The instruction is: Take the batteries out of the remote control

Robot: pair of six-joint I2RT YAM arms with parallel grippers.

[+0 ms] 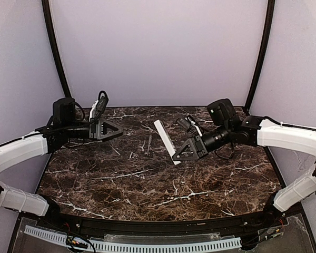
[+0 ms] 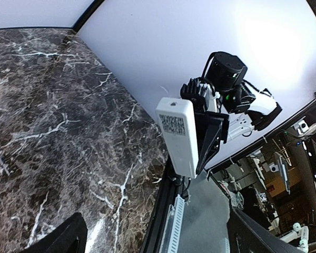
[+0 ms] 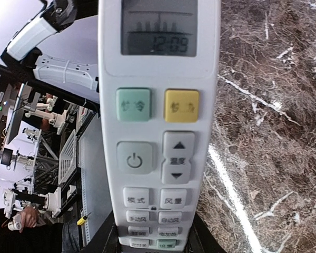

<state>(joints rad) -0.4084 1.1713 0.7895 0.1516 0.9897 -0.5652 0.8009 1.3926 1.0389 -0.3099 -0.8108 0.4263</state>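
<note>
1. The left hand (image 1: 118, 130) hovers over the far-left tabletop (image 1: 147, 184), fingers apart and holding nothing. The remote's labelled back faces it, so it should come in square to that face.
2. The remote control (image 1: 164, 138) hangs slanted mid-scene, seemingly clear of the surface. No batteries are visible; the lit display (image 3: 158, 32) suggests they are inside.
3. The right hand (image 1: 179, 155) is clamped on the remote's button end. It needs a firm, steady hold, with its fingers off the cover, while the other hand prises.
4. The tabletop is dark veined marble and looks slick, so I judge freed cells would roll. Work low.
5. Pale lilac walls (image 1: 158, 52) and black poles (image 1: 55, 47) close in the far side, and a perforated white strip (image 1: 147, 245) runs along the near edge.
</note>
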